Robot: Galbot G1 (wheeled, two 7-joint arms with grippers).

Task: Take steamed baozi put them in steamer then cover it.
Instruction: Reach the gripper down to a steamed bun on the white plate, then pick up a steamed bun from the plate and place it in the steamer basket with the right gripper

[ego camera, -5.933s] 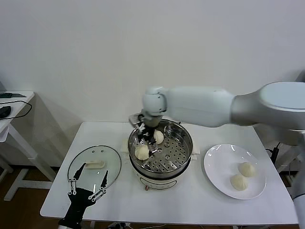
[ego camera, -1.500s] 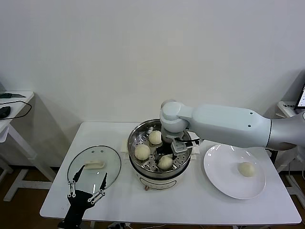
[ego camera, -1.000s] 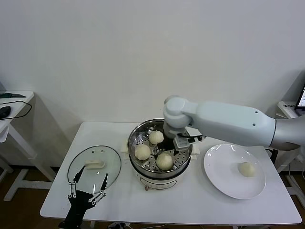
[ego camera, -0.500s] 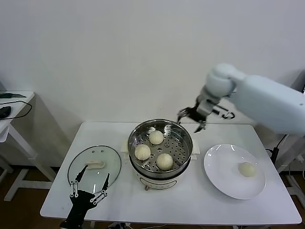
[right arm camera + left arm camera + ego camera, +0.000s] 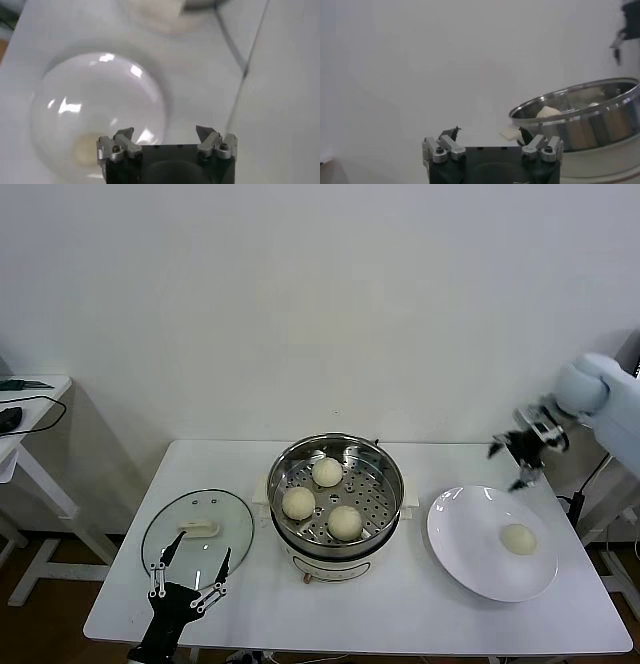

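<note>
Last baozi (image 5: 517, 538) sits on plate (image 5: 462, 556) by counter's right edge, just below right hand (image 5: 527, 454), wide & empty; left hand (image 5: 187, 570) far off, also wide.

Bright, even room light, glare on the white plate (image 5: 97, 115), right hand (image 5: 522, 452) motion-blurred.

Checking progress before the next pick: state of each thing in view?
steamer: uncovered, three baozi inside
last baozi: on the plate
plate: holds one baozi
cover: flat on the table, left of steamer
right gripper: open, empty, above plate
left gripper: open, idle by cover
</note>
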